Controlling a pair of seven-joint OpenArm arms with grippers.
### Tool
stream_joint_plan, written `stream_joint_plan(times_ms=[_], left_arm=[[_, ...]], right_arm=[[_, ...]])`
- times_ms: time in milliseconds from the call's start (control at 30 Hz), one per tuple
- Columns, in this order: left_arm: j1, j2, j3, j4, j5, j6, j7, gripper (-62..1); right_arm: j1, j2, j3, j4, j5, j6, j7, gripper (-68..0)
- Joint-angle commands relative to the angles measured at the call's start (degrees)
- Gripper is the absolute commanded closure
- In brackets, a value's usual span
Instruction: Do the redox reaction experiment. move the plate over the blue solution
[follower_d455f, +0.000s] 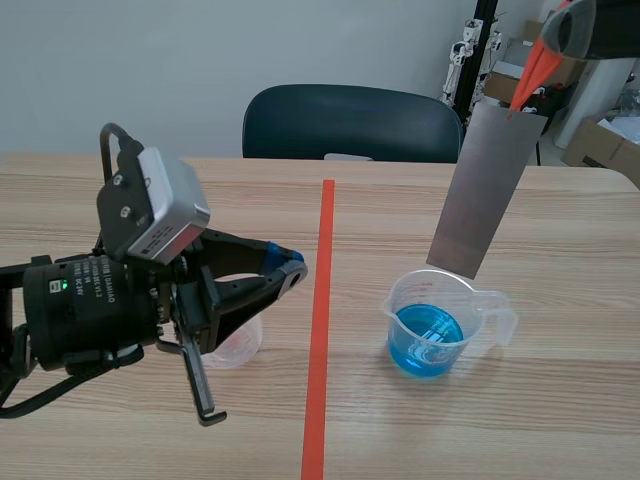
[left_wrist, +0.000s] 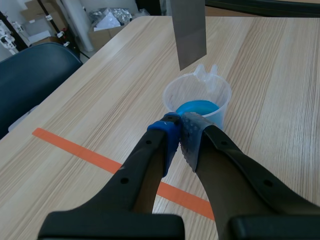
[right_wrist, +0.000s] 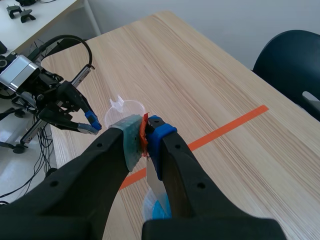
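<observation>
One metal plate (follower_d455f: 487, 190) hangs nearly upright, lower end above the beaker (follower_d455f: 398, 302).

Wooden table (follower_d455f: 420, 200) with blue-solution beaker (follower_d455f: 430, 325) and clear cup (follower_d455f: 240, 347)

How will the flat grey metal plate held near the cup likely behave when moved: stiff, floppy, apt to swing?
Probably stiff: the flat grey metal plate hangs straight-edged, without sagging. Likely apt to swing, since the right pincer clamps only the red strip it hangs from. A swing might knock the clear plastic cup of blue liquid near its lower edge.
</observation>
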Motion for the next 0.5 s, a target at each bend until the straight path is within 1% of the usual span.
stream_joint_plan(times_ms=[0,467], left_arm=[[-0.8,0.8,0.0,0.3,-0.6,-0.2,-0.3,-4.0],[-2.9,3.7,0.0,-0.5,-0.6,-0.6,2.9,-4.0]], right_arm=[[0.7,0.6,0.9,0.5,0.6,0.7,1.3,-0.2],[0.7,0.6,0.9,0.5,0.6,0.7,1.3,-0.2]])
